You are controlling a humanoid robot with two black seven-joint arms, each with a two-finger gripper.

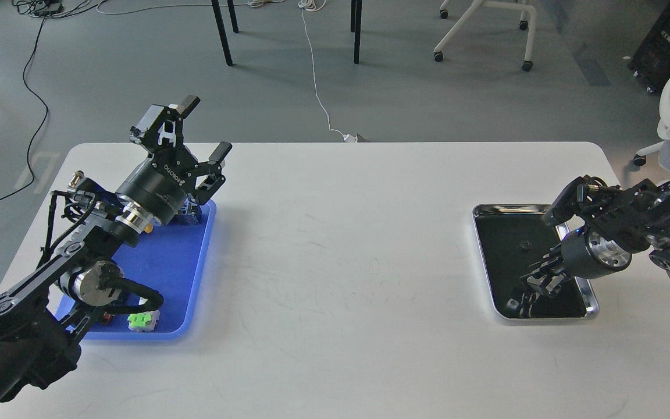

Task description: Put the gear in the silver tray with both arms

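Nearest you, on the white surface [335, 279], the blue plastic tray [166, 273] is half hidden by your left arm; a green-and-white part [141, 320] peeks out. At right, your right end effector [535, 288] dips into the shiny rectangular steel tray [588, 299], its grip unreadable against the dark bottom. A tiny dark gear [524, 246] lies farther in. Farthest, your left end effector [206, 129] gapes wide, empty.

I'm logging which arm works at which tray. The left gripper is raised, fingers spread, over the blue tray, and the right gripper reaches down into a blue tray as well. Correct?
Not quite. The head view shows the right gripper reaching down into the silver tray, not a blue one. The rest holds: the left gripper is raised, fingers spread, over the blue tray.
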